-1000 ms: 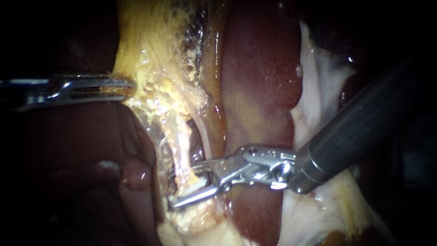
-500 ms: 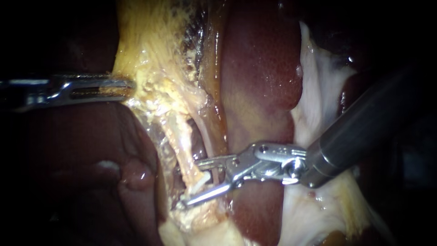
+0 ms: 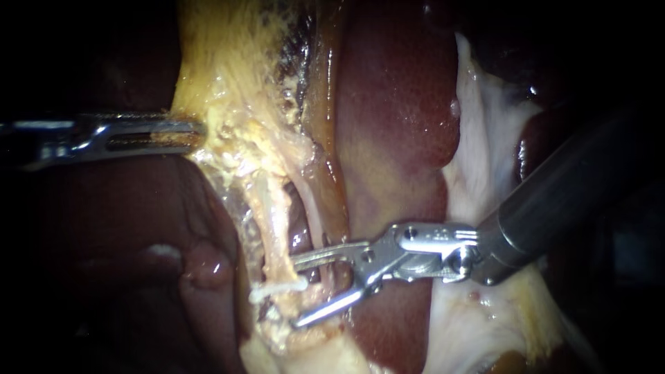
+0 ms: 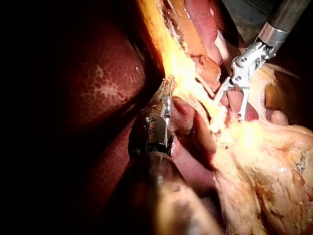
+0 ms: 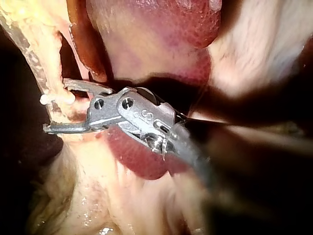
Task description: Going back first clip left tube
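Your right instrument (image 3: 298, 291) reaches in from the upper right on a dark, matte, cylindrical shaft. Its silver hinged pincer points across toward the left of the endoscope view. That pincer is released: two slim, tapered metal jaws stand apart in a narrow V and hold nothing.

Right at their tips lies the small white clip (image 3: 278, 285), a short smooth bar set crosswise low on the pale yellow, stringy left tube (image 3: 273, 221). The clip's near end sits in the mouth of the V. You cannot tell from these views whether the upper jaw touches the tube.

Your left instrument (image 3: 197, 131) lies level, coming straight in from the left. Its slotted, polished pincer is clenched on the lumpy yellow fatty tissue (image 3: 228, 104) above the tube.

Behind the right pincer, the dark red liver (image 3: 395, 104) is smooth and wet, with glints on its surface. A white fibrous membrane (image 3: 485, 152) spreads beside it, under the shaft.
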You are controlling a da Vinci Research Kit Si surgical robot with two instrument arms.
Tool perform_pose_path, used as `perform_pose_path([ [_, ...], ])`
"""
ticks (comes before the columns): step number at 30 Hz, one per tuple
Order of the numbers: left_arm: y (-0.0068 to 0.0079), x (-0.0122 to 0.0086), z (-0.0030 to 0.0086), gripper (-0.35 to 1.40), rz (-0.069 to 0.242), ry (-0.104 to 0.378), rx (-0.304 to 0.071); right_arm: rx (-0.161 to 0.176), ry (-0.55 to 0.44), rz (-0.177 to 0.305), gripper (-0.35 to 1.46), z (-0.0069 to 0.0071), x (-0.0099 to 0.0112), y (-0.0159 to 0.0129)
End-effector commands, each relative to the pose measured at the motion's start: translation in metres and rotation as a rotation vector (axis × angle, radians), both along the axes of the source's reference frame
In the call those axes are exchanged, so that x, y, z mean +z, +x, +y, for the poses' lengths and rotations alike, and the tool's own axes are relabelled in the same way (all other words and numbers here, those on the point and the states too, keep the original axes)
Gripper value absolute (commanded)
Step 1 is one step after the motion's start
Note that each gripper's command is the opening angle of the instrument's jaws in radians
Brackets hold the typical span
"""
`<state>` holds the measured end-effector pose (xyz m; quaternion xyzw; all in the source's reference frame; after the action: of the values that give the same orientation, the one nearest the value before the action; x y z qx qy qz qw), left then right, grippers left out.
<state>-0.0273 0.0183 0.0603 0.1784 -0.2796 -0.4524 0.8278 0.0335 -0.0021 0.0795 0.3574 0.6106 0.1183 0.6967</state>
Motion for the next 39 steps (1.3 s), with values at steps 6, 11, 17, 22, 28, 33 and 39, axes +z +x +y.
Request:
perform_pose_path([
  [6, 0.0, -0.0002, -0.0001, -0.35, -0.001, 0.002, 0.0, 0.033, 0.013, -0.019, 0.6, 0.0017, -0.0009, -0.0031],
  [11, 0.0, -0.0002, -0.0002, -0.35, -0.001, 0.002, 0.0, 0.056, -0.001, -0.022, 0.6, 0.0036, -0.0034, -0.006],
  [17, -0.0002, -0.0002, -0.0002, -0.35, 0.001, 0.003, 0.001, 0.077, -0.142, 0.013, 0.6, 0.0062, -0.0069, -0.0098],
  [22, -0.0004, -0.0002, -0.0002, -0.35, -0.002, 0.003, 0.0, 0.098, -0.217, 0.019, 0.6, 0.0076, -0.0088, -0.0114],
  [28, -0.0007, -0.0001, -0.0003, -0.35, -0.013, 0.004, -0.003, 0.098, -0.269, 0.034, 0.6, 0.0078, -0.0097, -0.0118],
  [33, -0.0016, 0.0006, -0.0009, -0.35, -0.036, 0.006, -0.004, 0.095, -0.292, 0.042, 0.6, 0.0077, -0.0098, -0.012],
  [39, -0.0041, 0.0032, -0.0021, -0.35, -0.083, 0.005, -0.003, 0.094, -0.298, 0.044, 0.6, 0.0077, -0.0097, -0.0121],
])
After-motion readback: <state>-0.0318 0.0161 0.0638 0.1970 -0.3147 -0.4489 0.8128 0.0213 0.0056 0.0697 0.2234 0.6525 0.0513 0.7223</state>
